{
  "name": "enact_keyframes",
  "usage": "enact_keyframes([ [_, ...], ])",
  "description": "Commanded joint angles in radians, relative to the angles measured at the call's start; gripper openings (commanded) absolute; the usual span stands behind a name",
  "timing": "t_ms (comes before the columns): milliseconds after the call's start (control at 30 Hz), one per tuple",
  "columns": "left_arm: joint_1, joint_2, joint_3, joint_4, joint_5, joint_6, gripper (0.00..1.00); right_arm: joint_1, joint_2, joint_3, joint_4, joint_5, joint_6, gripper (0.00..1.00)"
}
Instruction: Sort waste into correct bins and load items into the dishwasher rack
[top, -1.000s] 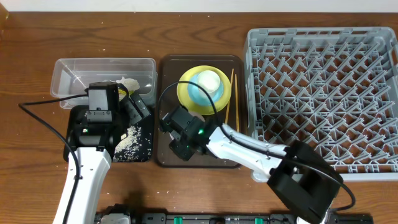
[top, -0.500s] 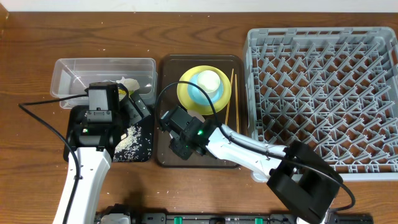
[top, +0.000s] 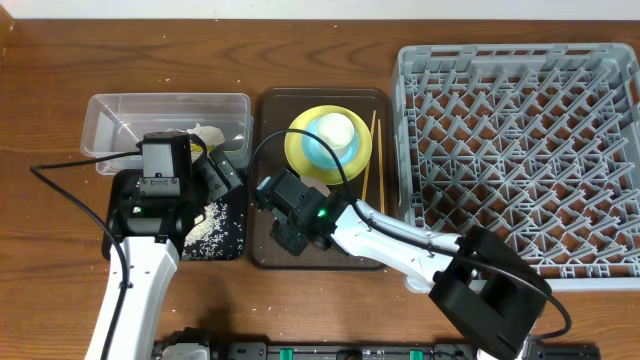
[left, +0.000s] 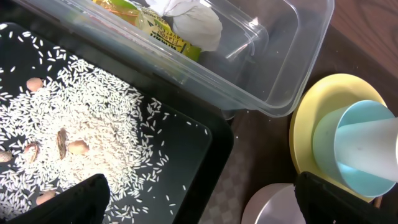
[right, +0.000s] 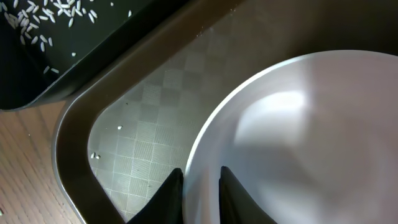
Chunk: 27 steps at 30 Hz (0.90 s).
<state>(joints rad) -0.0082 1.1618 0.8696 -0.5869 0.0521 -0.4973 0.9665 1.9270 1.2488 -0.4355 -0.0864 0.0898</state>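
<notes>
**Right claw on the pale bowl, left claw wide and empty**

On my screens the brown wooden desk (top: 320, 25) fills the overhead view. The large square grey plastic rack (top: 520, 55) takes its right side, and I see nothing loaded among its pegs. Left of it lies the dark brown serving tray (top: 272, 115). Further left are the clear plastic rectangular tub (top: 130, 115) at the back and the shallow black rectangular tray (left: 202, 146) in front of it.

My left claw (left: 199, 202) hangs over the black tray's back right corner, spread wide and holding nothing. My right claw (right: 200, 186) is narrowed onto the rim of the pale pinkish-white bowl (right: 298, 137), one finger outside and one inside. That bowl sits at the front of the serving tray.

At the back of the same tray the round yellow plate (top: 298, 135) carries the light blue bowl (top: 315, 150), with the small white cup (top: 337, 130) on top. The thin wooden chopsticks (top: 370, 150) lie beside the plate, on its rack side.

In the tub, the crumpled white tissue (left: 196, 22) rests against the green-and-yellow snack wrapper (left: 165, 31). Loose white rice grains (left: 87, 124) are scattered across the black tray.
</notes>
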Motion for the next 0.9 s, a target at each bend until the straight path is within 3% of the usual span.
enact_keyframes([
  [0, 0.003, 0.000, 0.015, -0.003, -0.011, -0.002, 0.97, 0.008, 0.006, 0.016, 0.001, 0.011, -0.009, 0.22],
  [100, 0.003, 0.000, 0.015, -0.003, -0.012, -0.002, 0.97, 0.008, 0.006, 0.016, 0.001, 0.007, -0.009, 0.28],
  [300, 0.003, 0.000, 0.015, -0.003, -0.012, -0.002, 0.97, 0.008, -0.021, 0.028, -0.004, 0.007, -0.009, 0.30],
  [533, 0.003, 0.000, 0.015, -0.003, -0.012, -0.002, 0.98, -0.013, -0.148, 0.065, -0.003, 0.077, -0.007, 0.36],
  [833, 0.003, 0.000, 0.015, -0.003, -0.011, -0.002, 0.98, -0.152, -0.315, 0.065, -0.150, 0.217, 0.253, 0.34],
  [867, 0.003, 0.000, 0.015, -0.003, -0.011, -0.002, 0.98, -0.175, -0.322, 0.065, -0.176, 0.217, 0.276, 0.41],
])
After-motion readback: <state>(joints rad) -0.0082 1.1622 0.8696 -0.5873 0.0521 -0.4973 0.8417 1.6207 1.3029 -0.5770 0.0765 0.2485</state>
